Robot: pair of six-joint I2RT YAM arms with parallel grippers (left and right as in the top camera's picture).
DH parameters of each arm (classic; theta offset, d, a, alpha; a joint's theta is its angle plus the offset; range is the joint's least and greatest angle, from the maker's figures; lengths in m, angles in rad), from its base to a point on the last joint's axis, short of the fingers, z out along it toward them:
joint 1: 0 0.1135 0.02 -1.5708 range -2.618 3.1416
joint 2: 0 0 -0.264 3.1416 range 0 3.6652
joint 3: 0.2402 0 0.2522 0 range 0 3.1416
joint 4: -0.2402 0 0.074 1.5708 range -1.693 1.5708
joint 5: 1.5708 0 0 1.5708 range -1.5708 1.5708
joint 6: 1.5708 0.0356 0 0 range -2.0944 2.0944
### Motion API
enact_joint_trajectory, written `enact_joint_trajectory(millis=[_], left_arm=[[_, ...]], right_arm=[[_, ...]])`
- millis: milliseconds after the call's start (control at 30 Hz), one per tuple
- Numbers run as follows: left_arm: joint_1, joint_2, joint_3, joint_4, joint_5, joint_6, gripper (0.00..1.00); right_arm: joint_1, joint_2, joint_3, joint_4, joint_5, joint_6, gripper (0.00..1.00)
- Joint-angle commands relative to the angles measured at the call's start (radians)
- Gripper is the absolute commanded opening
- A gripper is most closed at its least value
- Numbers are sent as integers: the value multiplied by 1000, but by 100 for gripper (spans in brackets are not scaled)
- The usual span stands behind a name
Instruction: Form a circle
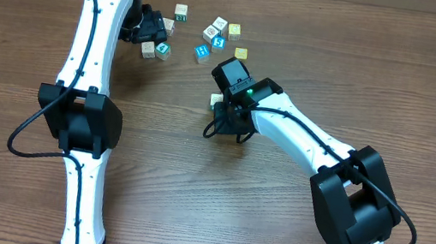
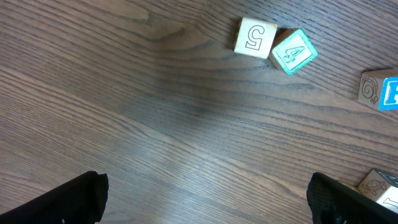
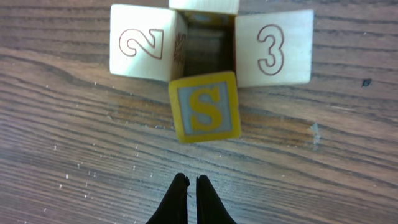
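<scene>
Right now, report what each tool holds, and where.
Nothing. Left tool open, empty; right tool shut, empty, just short of the yellow S cube.

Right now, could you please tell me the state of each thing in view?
Left end effector: open, empty.
Right end effector: shut, empty, short of the cubes.
Circle of four small wooden cubes: closed around a central gap.
Yellow wooden S cube: flat, slightly skewed.
Cream 5 cube, teal 4 cube: loose, touching.

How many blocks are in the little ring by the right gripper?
4. In the wrist view, the 2 block is left, the 3 block right, the S block nearest the right gripper, and a fourth block at the top edge, cut off.
</scene>
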Motion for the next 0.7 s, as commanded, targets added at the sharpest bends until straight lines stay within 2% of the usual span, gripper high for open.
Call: enact_joint_trajectory(millis=[0,300,667], left_arm=[[2,-17,20,0,-16,-3,100],[2,-16,20,0,-16,-3,100],[2,-16,20,0,-16,-3,100]], right_arm=[[0,-16,-6,4,27,13,4],[0,-16,-75,64,28,13,4],[0,-16,-79,120,28,12,4]])
